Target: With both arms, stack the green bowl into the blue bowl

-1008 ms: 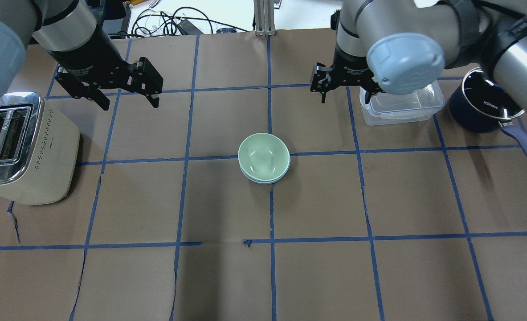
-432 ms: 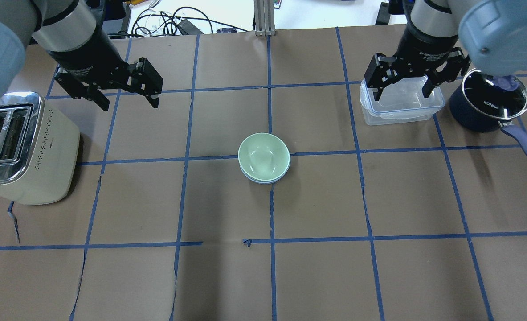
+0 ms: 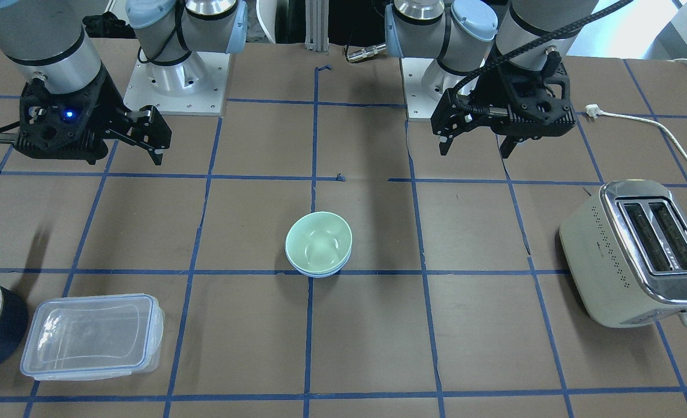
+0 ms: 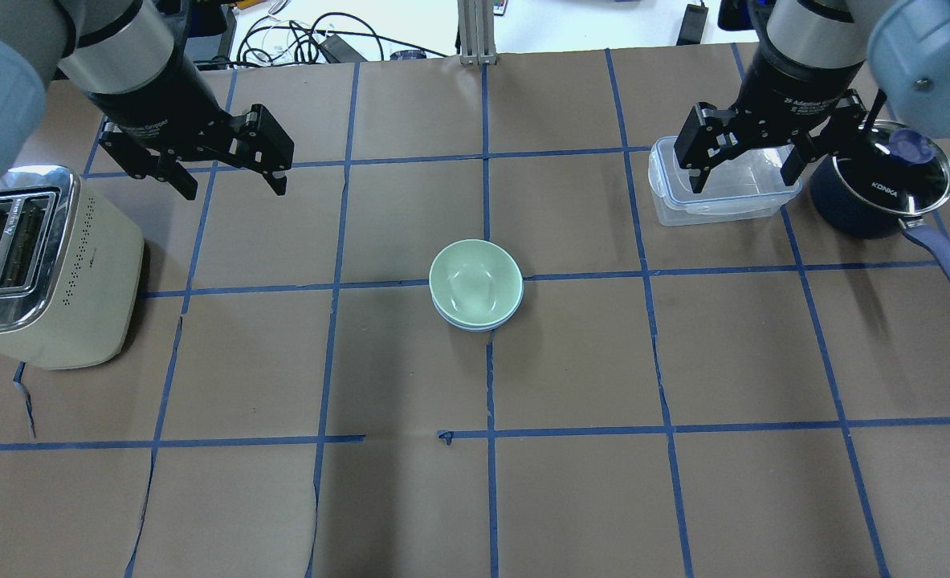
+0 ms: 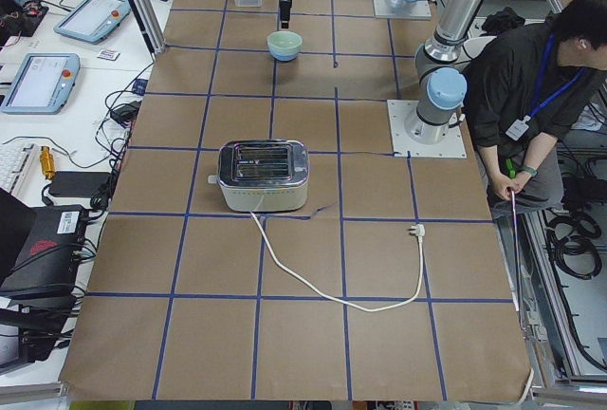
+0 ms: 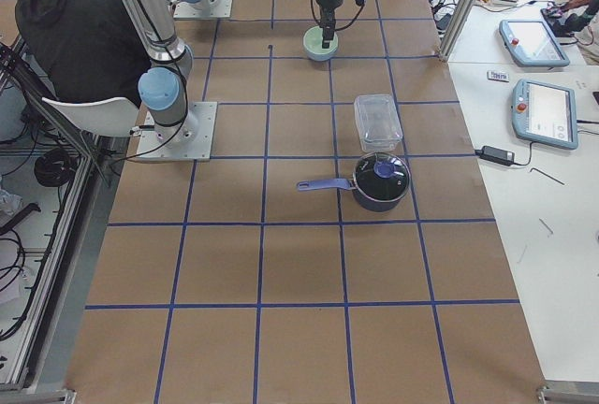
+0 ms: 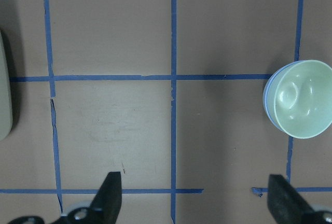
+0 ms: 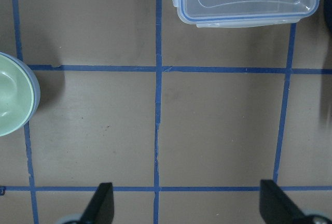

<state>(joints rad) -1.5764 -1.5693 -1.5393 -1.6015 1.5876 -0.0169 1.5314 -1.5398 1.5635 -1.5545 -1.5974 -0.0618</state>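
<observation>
Left hand (image 4: 234,189) and right hand (image 4: 744,185) hang spread; green bowl (image 4: 475,281) sits in blue bowl (image 4: 475,327); saucepan (image 4: 876,185) reads KONKA.

The overhead view looked forward and down from behind the robot; the front-facing one faced it from across the table (image 3: 250,348), steeply down (so sides were mirrored). Two end views looked along the table from far off, one nearest the toaster (image 5: 263,177), the other nearest the saucepan (image 6: 379,182). Each wrist camera looked straight down, close. All six shared the green bowl (image 4: 475,282).
</observation>
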